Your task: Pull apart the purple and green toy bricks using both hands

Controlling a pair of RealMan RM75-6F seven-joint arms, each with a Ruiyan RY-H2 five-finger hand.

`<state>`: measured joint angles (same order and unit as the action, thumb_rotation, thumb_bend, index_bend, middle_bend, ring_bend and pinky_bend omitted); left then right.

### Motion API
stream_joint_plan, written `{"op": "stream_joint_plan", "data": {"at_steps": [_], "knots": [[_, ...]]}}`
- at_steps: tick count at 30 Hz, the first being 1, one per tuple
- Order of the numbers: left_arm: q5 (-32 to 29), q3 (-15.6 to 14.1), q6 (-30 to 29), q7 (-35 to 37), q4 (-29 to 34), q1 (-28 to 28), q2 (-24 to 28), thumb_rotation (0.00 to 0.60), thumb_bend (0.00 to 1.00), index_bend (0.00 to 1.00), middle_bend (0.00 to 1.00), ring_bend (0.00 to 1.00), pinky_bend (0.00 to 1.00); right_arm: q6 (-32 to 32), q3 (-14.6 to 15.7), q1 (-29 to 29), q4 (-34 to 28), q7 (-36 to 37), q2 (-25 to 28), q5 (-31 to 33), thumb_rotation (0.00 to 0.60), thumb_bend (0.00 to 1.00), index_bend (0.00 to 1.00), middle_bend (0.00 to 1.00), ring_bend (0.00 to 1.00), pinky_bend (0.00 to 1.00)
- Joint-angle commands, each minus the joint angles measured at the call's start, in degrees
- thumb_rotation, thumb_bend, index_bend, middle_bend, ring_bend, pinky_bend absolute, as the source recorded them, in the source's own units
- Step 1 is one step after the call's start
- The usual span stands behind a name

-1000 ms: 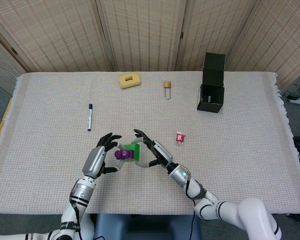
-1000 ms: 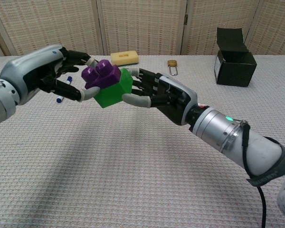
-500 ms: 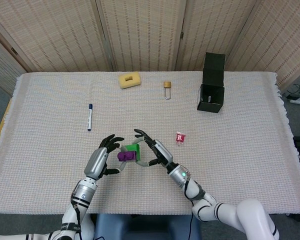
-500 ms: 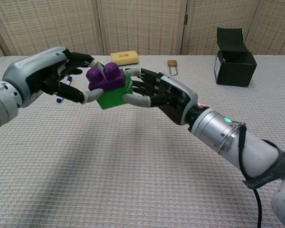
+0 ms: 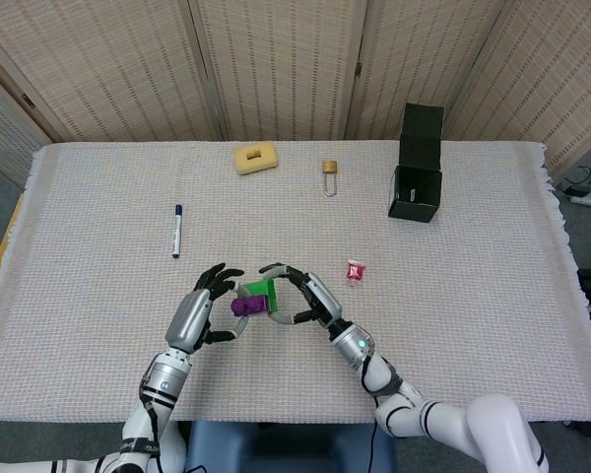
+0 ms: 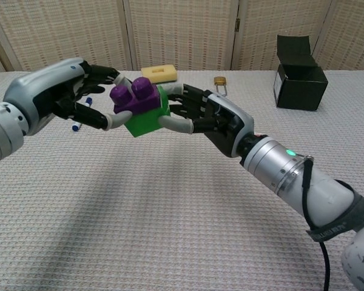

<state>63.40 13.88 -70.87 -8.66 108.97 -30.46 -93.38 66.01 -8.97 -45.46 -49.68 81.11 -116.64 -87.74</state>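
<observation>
A purple brick (image 6: 135, 96) sits joined on top of a green brick (image 6: 148, 118), both held in the air above the table's near middle. My left hand (image 6: 60, 91) pinches the purple brick (image 5: 243, 306) from the left. My right hand (image 6: 206, 115) grips the green brick (image 5: 263, 292) from the right, fingers curled over and under it. In the head view the left hand (image 5: 202, 305) and right hand (image 5: 305, 296) face each other with the bricks between them.
On the cloth-covered table (image 5: 473, 256) lie a blue pen (image 5: 176, 230), a yellow sponge (image 5: 256, 158), a brass padlock (image 5: 329, 174), a small red packet (image 5: 354, 270) and an open black box (image 5: 418, 163) at the back right.
The right hand's fingers have curled tighter over the green brick, and the joined bricks have tipped slightly. Both hands keep hold and the bricks stay joined.
</observation>
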Motion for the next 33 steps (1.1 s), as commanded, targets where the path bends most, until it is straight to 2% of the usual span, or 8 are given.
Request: {"op": "stream_joint_plan", "data": {"at_steps": [1, 7, 19, 22, 27, 30, 33], "knots": [[1.4, -0.3, -0.4, 0.8, -0.3, 0.2, 0.1, 0.600, 0.69, 0.81, 0.24, 0.00, 0.00, 0.2, 0.0, 0.2, -0.1, 0.0, 0.1, -0.1, 0.600, 0.27, 0.97, 0.30, 0.25, 0.00], [4.2, -0.8, -1.7, 2.2, -2.1, 0.8, -0.6, 0.600, 0.70, 0.81, 0.24, 0.00, 0.00, 0.6, 0.4, 0.9, -0.3, 0.4, 0.5, -0.2, 0.600, 0.27, 0.98, 0.30, 0.25, 0.00], [7.2, 0.4, -3.1, 4.2, -4.8, 1.1, 0.1, 0.600, 0.70, 0.81, 0.24, 0.00, 0.00, 0.7, 1.2, 2.5, 0.9, 1.1, 1.1, -0.1, 0.600, 0.27, 0.99, 0.30, 0.25, 0.00], [8.1, 0.7, -3.7, 4.6, -5.9, 1.4, 0.8, 0.600, 0.70, 0.81, 0.24, 0.00, 0.00, -0.1, 1.9, 2.2, -0.4, 0.3, 2.7, -0.9, 0.600, 0.27, 0.99, 0.30, 0.26, 0.00], [7.7, 0.3, -3.4, 7.6, -6.9, 2.7, 2.9, 0.600, 0.70, 0.81, 0.24, 0.00, 0.00, -1.2, 1.9, 1.9, -3.9, -10.7, 8.2, -1.2, 0.600, 0.27, 0.99, 0.30, 0.26, 0.00], [7.6, -0.2, -2.7, 10.5, -8.6, 3.5, 4.0, 0.600, 0.70, 0.81, 0.25, 0.01, 0.00, -2.2, 1.7, 2.3, -8.9, -23.1, 13.4, -0.3, 0.600, 0.27, 0.99, 0.30, 0.26, 0.00], [7.6, -0.7, -1.7, 13.2, -11.4, 4.0, 4.3, 0.600, 0.70, 0.81, 0.25, 0.01, 0.00, -3.6, 1.1, 3.4, -16.4, -35.1, 18.9, 2.1, 0.600, 0.27, 0.99, 0.30, 0.26, 0.00]]}}
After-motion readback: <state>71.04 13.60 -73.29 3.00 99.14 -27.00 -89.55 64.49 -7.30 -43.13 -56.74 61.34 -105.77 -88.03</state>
